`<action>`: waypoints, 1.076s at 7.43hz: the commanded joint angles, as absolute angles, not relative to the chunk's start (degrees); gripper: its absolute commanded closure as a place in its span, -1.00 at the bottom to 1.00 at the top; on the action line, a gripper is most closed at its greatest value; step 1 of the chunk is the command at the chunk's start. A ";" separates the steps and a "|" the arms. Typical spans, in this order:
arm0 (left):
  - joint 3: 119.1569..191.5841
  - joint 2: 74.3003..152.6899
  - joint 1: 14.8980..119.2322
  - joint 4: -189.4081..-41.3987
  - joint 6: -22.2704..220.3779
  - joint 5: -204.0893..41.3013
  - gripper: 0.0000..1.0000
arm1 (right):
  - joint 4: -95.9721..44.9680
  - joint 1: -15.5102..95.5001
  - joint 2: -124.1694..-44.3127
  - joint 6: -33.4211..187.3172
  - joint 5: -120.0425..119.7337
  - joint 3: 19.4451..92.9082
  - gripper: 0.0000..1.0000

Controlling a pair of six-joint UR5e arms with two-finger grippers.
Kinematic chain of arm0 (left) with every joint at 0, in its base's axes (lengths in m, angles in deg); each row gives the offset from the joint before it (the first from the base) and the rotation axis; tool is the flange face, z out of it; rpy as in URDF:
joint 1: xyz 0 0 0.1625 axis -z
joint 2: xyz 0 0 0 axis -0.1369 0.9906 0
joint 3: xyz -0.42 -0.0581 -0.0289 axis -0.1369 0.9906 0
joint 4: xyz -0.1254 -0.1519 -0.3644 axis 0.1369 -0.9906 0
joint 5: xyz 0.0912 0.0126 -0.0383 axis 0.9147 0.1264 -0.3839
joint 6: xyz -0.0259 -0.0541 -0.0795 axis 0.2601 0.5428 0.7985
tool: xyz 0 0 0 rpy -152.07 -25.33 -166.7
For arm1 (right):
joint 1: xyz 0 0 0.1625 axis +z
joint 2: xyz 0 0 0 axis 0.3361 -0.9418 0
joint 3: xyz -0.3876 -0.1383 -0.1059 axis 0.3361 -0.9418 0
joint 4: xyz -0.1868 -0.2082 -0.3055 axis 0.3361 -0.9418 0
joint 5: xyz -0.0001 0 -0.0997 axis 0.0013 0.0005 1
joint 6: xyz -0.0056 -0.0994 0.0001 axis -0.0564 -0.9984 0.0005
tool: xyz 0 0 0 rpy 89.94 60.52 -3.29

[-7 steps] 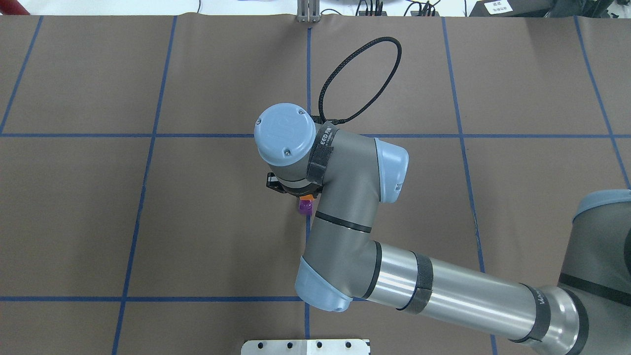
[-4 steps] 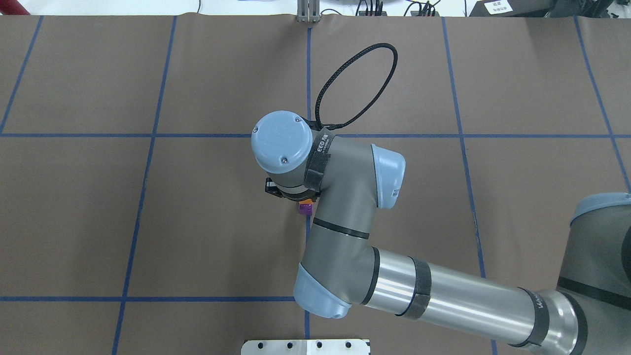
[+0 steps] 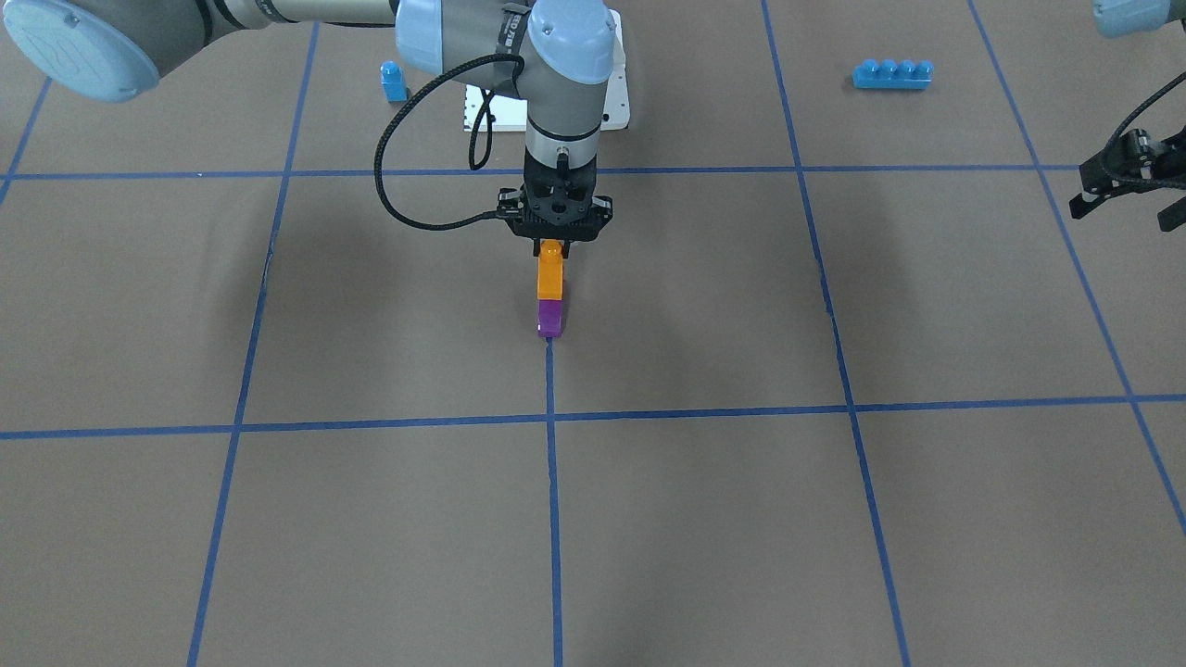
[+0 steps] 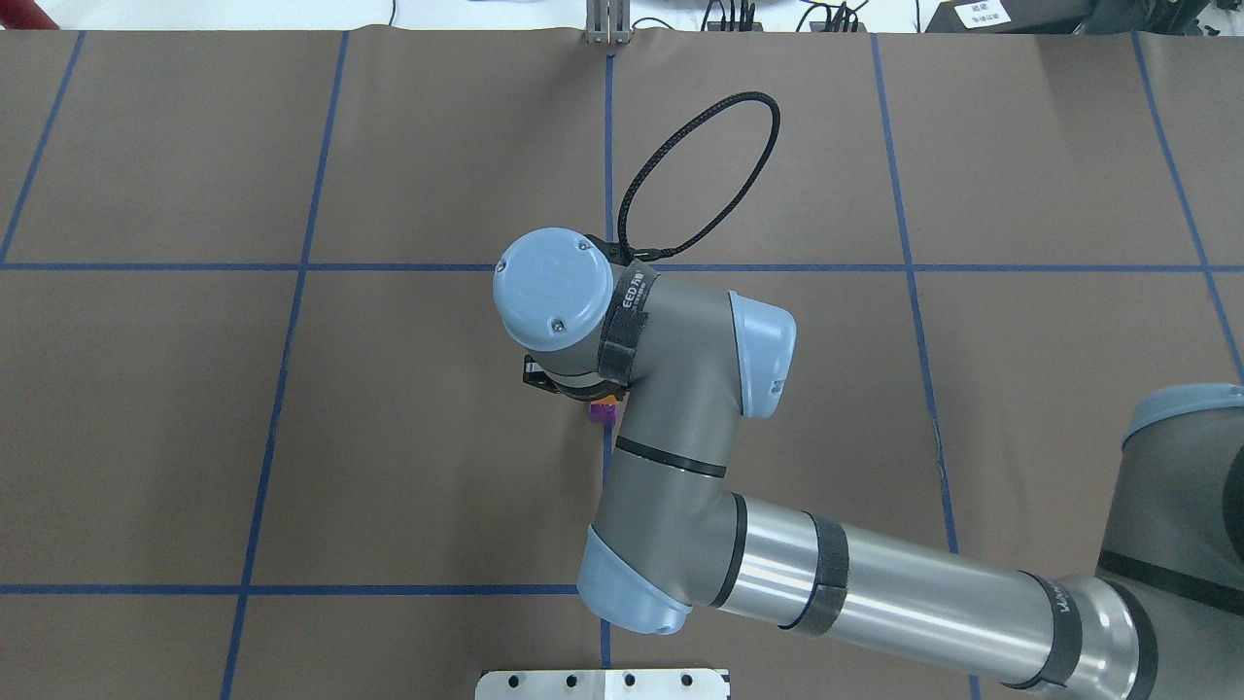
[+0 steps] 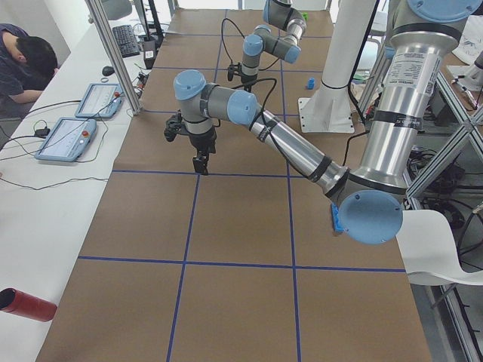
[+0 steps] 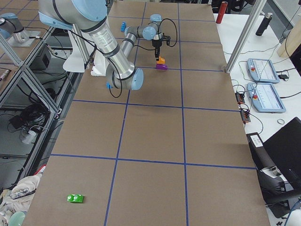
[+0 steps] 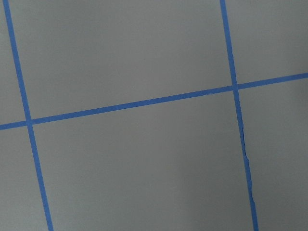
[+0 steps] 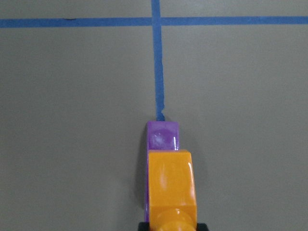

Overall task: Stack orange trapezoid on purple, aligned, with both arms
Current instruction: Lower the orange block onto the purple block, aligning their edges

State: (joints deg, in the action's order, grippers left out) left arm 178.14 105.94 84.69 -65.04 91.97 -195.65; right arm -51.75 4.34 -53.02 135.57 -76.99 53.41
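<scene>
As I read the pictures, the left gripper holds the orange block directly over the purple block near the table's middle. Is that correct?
No. It is the right gripper that holds the orange block directly over the purple block near the table's middle. The overhead exterior view shows it: this arm enters from the right side.

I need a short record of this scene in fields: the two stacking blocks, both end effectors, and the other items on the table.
orange block: held at its top, directly above the purple block
purple block: on the table; its smooth end shows in the right wrist view
contact between blocks: cannot tell
right end effector: shut on the orange block
left end effector: open, empty, far to the side
other items: small blue block, long blue brick, green block
</scene>
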 commanded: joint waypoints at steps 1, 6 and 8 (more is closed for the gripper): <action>178.13 106.03 84.69 -65.04 91.97 -195.65 -1.00 | -51.68 4.18 -53.28 135.51 -76.80 53.36 1.00; 178.13 106.03 84.60 -65.04 91.97 -195.56 -1.00 | -51.15 3.74 -53.19 135.50 -76.45 52.40 1.00; 178.22 106.03 84.69 -65.04 92.06 -195.56 -1.00 | -51.15 3.48 -53.19 135.51 -76.36 52.22 1.00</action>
State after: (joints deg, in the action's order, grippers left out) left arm 178.18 106.03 84.61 -65.04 92.03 -195.62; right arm -51.17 3.67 -53.21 135.50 -76.47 52.39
